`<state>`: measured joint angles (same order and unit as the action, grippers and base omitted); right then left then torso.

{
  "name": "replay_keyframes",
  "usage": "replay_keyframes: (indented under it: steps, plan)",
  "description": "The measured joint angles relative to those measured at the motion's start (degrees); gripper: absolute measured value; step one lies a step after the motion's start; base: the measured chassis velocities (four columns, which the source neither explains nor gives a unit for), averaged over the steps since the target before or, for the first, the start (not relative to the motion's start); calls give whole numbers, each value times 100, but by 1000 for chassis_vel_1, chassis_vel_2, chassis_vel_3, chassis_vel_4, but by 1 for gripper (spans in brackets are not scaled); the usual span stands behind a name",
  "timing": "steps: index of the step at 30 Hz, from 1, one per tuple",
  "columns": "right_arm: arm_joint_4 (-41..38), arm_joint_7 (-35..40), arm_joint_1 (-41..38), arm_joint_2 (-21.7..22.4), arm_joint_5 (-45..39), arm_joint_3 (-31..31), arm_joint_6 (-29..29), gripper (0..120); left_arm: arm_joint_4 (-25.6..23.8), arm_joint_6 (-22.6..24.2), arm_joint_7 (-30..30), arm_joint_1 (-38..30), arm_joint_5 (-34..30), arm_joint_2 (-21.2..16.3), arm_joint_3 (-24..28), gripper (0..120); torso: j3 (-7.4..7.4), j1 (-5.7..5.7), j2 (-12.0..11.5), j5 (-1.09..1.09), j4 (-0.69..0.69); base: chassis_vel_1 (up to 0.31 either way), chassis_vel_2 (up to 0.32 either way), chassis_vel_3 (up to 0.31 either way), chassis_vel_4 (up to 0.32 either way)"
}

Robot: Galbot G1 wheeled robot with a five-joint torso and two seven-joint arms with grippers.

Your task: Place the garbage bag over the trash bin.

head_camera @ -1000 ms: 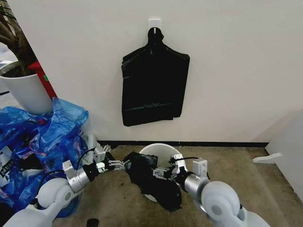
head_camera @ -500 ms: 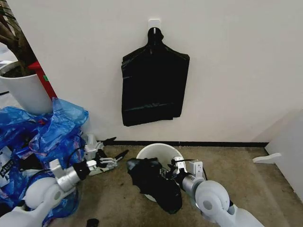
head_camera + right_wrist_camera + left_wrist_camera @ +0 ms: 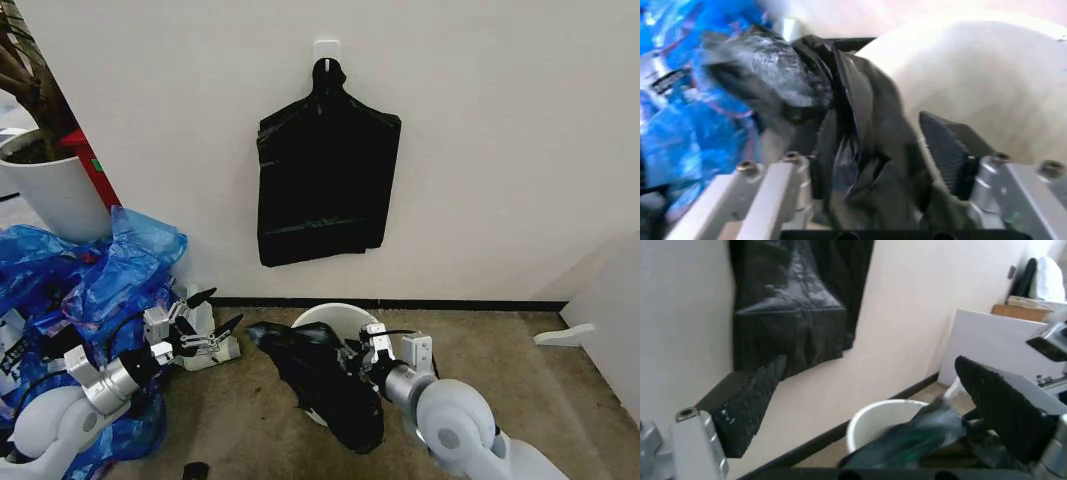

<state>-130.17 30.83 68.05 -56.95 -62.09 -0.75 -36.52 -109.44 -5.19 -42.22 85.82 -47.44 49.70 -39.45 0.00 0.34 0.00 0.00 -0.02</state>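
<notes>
Item: thin, glossy black plastic garbage bag [image 3: 320, 385]. It is draping over the near-left rim of the small round cream-white plastic trash bin [image 3: 345, 318] and hanging in the air from the right hand; the bin's mouth is not yet covered.

Item: right hand [image 3: 352, 366]. It is sitting at the bin's near rim with its fingers [image 3: 948, 150] partly open around a gathered fold of the bag. You are holding a bunch, not a single edge, so judge the mouth of the bag as unopened.

Item: left hand [image 3: 212, 326]. It is hovering well to the left of the bin, beside the heap of crumpled blue plastic bags [image 3: 90, 290], fingers spread wide and holding nothing.

Handling note: you are best bringing the left hand back to the loose flap pointing left off the rim, pinching one layer only, and drawing the two hands apart so the opening is stretching wider than the rim before lowering. Thin film is likely slipping or tearing under a hard pull; a light bin may be tipping.

Not for use: flat black bundle [image 3: 325, 175] hanging on the wall.
</notes>
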Motion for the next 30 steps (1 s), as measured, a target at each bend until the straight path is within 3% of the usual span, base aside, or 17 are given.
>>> replay_keyframes:
  steps: [8, 13, 14, 18, 30]
  plan:
    - [-536, 96, 330, 232, -324, 438, -208, 74, -95, 93, -62, -246, 403, 140, 394, 100, 0, 0, 0, 0, 0, 0, 0, 0, 0]
    - [-734, -307, 835, 371, 54, 702, -519, 95, -35, 2, -488, -549, 1137, -17, 411, 100, 0, 0, 0, 1, 0, 0, 0, 0, 0]
    - [-734, -307, 835, 371, 54, 702, -519, 95, -35, 2, -488, -549, 1137, -17, 411, 100, 0, 0, 0, 1, 0, 0, 0, 0, 0]
    - [-687, -1946, 1436, 481, 1945, 896, -455, 100, -14, -9, -563, -695, 1204, -158, 359, 100, 0, 0, 0, -1, -2, 0, 0, 0, 0]
    - [-630, -1800, 1986, 354, 2578, 922, -346, 100, 136, 10, -577, -857, 1069, -267, 397, 100, 0, 0, 0, 0, 0, 0, 0, 0, 0]
